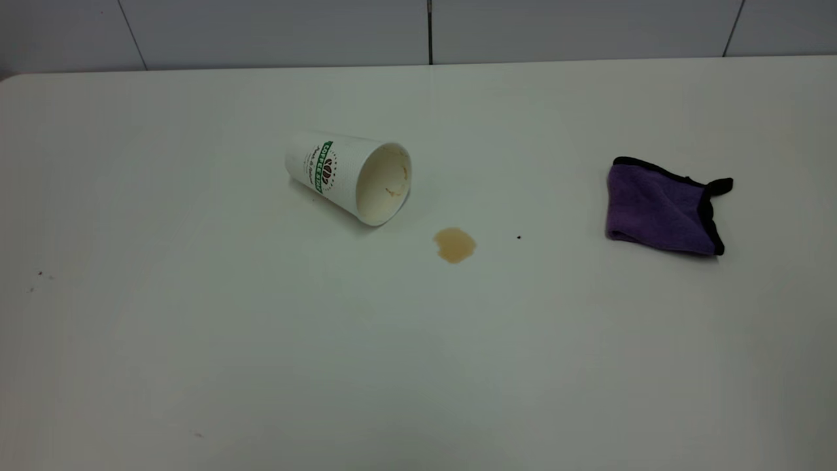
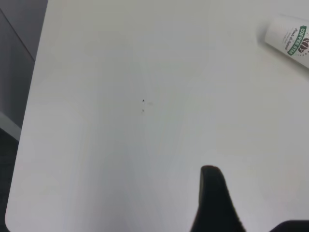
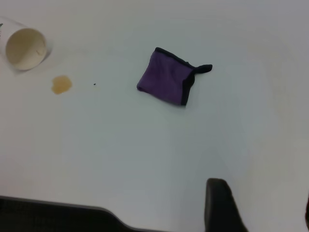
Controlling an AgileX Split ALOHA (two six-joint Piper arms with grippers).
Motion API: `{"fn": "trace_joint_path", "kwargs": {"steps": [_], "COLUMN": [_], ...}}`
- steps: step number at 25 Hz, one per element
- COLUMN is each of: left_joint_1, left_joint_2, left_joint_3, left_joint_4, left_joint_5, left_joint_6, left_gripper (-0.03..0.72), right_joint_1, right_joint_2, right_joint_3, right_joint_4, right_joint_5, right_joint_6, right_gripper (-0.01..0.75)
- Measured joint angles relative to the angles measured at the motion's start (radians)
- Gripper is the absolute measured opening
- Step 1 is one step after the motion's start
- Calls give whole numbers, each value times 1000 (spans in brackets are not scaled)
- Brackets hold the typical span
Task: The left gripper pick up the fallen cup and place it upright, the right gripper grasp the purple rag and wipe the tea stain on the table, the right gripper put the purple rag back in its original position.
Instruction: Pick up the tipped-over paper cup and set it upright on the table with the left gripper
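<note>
While no step is begun, all three items lie untouched on the worktop [image 1: 196, 340].

Cup [image 1: 348, 176]: on its side, left of centre, mouth turned toward the stain and the camera; dried residue inside. Also seen at the edge of the left wrist view, well apart from that arm.

Stain [image 1: 454, 244]: small tan patch just beside the cup mouth, not touching it. Dark speck [image 1: 519, 237] near it, toward the rag.

Rag [image 1: 664, 208]: purple with black trim, folded, lying flat, well apart from the stain on the right side.

Left pincer [image 2: 227, 212]: absent from the exterior view; both dark fingers visible in its wrist view, one only partly, over bare worktop. Released or clenched: released.

Right pincer [image 3: 231, 212]: likewise outside the exterior view; one dark finger visible, rag well ahead of it. State: part open.

Judged step in hand: first, cup pick-up by the left arm, not yet started. Next move calls for a reach across to the cup, fingers spread wide enough to span its wall, a light hold to avoid crushing the paper, then a turn upright clear of the stain.
</note>
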Motion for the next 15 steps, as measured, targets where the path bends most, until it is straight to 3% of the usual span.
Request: {"fn": "trace_joint_path", "kwargs": {"steps": [5,9,15], "left_joint_1": [0,-7,-149], "left_joint_2": [326,564,819], "left_joint_3": [-44,-116,-217], "left_joint_4": [-10,-46,-28], "left_joint_5": [-180,-242,-288], "left_joint_6": [27,81,121], "left_gripper": [500,499,499], "right_joint_1": [0,0,0], "right_joint_2": [0,0,0], "right_joint_3": [0,0,0], "right_joint_4": [0,0,0], "right_joint_5": [0,0,0], "right_joint_6": [0,0,0], "right_gripper": [450,450,450]}}
